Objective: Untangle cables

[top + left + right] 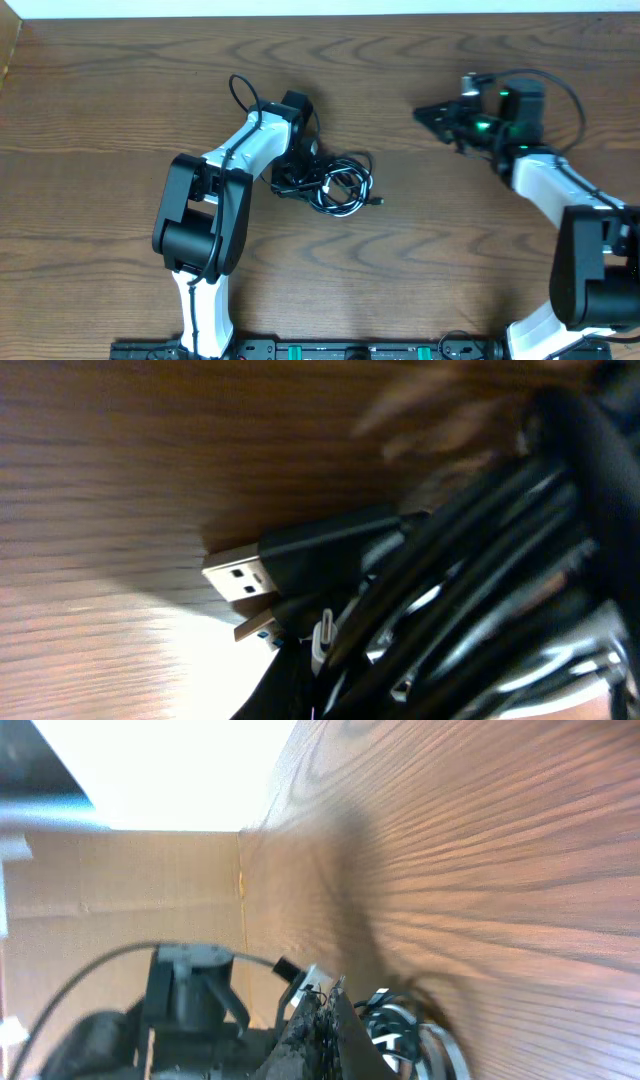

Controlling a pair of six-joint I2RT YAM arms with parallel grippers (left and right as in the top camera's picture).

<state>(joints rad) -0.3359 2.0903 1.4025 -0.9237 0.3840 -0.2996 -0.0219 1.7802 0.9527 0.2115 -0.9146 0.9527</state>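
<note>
Looking from overhead, the left gripper [297, 165] pinches the left edge of the tangled cables [345, 187] on the table [100, 120]; the right gripper [428, 115], pressed together, sits well apart. Left wrist: the cables crowd close, a USB plug [240, 575] resting on the wood. Right wrist: joined fingertips, the cables beyond.

Dark wood-grain table [100, 120], tan cardboard panel [150, 870]

Overhead looks straight down; left wrist, very near, shares its cables [340, 187].
</note>
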